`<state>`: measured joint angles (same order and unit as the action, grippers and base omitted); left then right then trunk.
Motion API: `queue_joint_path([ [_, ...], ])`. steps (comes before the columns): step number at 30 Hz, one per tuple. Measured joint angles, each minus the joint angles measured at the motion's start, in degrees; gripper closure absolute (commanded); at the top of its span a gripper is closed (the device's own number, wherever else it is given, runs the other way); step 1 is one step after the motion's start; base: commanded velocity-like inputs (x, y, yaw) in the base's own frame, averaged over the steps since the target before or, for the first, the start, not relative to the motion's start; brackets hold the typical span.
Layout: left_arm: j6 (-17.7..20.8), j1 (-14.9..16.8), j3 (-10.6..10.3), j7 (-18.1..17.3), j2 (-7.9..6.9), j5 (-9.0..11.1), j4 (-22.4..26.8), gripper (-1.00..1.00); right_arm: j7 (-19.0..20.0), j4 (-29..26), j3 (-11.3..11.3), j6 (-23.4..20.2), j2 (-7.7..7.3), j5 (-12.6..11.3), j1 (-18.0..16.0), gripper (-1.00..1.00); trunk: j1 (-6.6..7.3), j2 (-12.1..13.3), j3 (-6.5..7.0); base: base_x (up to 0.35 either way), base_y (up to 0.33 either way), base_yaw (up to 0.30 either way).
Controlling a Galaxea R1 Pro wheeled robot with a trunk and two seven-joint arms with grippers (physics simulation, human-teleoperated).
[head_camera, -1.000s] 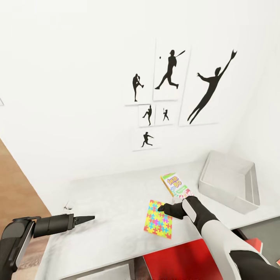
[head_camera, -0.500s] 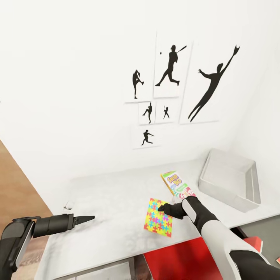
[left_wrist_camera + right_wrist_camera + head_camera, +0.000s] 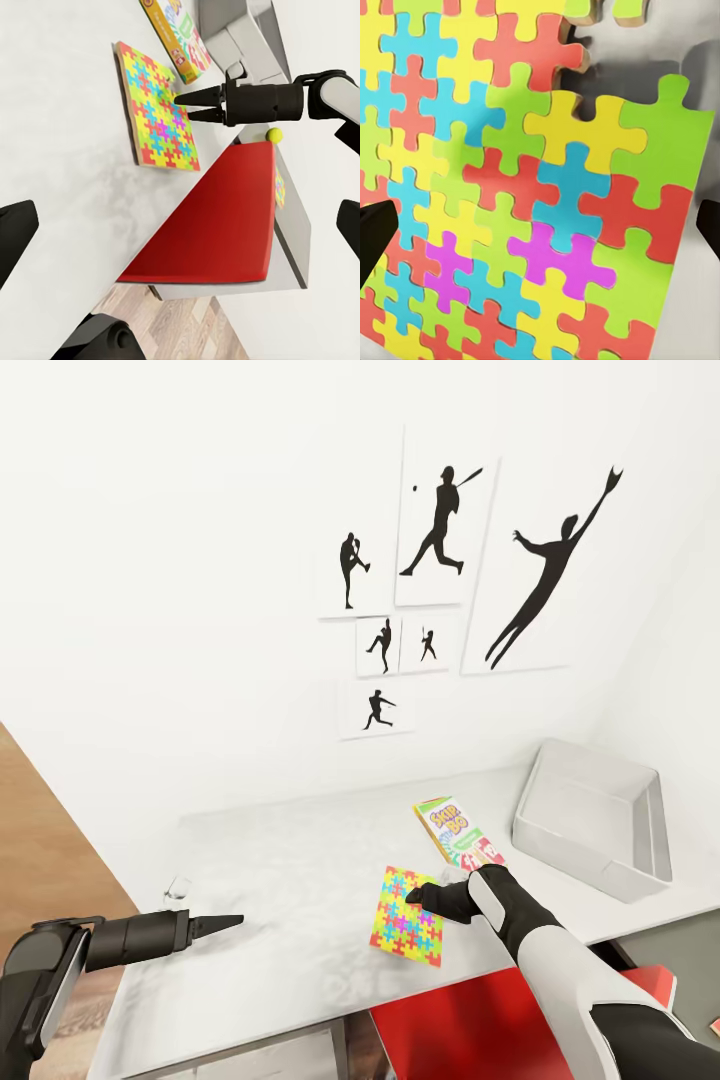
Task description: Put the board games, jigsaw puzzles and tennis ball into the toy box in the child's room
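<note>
- Lying flat on the table (image 3: 290,880), the jigsaw puzzle (image 3: 406,929) sits near the front edge with its long axis running away from you toward the wall, slightly skewed.
- Your right gripper (image 3: 418,893) hovers directly over the puzzle's upper right part; the right wrist view looks straight down on the coloured pieces (image 3: 525,202), with a dark fingertip at each side of the frame, so the fingers are spread apart and hold nothing.
- In the left wrist view the right gripper (image 3: 182,106) points along the puzzle's edge (image 3: 156,105) nearest the SKIP BO box (image 3: 174,36), tips just above it; whether they touch the sheet, you cannot tell.
- Beyond the puzzle, the SKIP BO box (image 3: 457,832) lies just past its far corner, apart from it.
- The toy box (image 3: 600,830) stands further right on the table, near the wall, and looks empty.
- The tennis ball (image 3: 274,135) shows by the red panel (image 3: 217,217) below the table's edge.
- Your left gripper (image 3: 222,923) hangs well off to the left, its fingers spread and empty; the right arm is clearly the nearer one.
- You would likely need to come down at an edge, since the sheet is thin and flat.
</note>
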<state>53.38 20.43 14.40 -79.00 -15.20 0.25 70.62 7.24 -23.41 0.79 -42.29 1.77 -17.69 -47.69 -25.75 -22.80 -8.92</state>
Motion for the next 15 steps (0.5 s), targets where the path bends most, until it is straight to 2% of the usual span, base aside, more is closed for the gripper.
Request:
queue_joint_path([
  [7, 0.1, 0.0, 0.0, 0.0, 0.0, 0.0, 0.0, -1.0, 0.0, 0.0, 0.0, 0.0, -0.01, 0.0, 0.0, -1.0, 0.0, 0.0, -0.05, 0.0, 0.011, 0.0],
  [15, 0.0, 0.0, 0.0, 0.0, 0.0, 0.0, 0.0, -1.0, 0.0, 0.0, 0.0, 0.2, 0.05, 0.0, 0.0, -1.0, 0.0, 0.0, -0.05, 0.0, 0.12, 0.0],
])
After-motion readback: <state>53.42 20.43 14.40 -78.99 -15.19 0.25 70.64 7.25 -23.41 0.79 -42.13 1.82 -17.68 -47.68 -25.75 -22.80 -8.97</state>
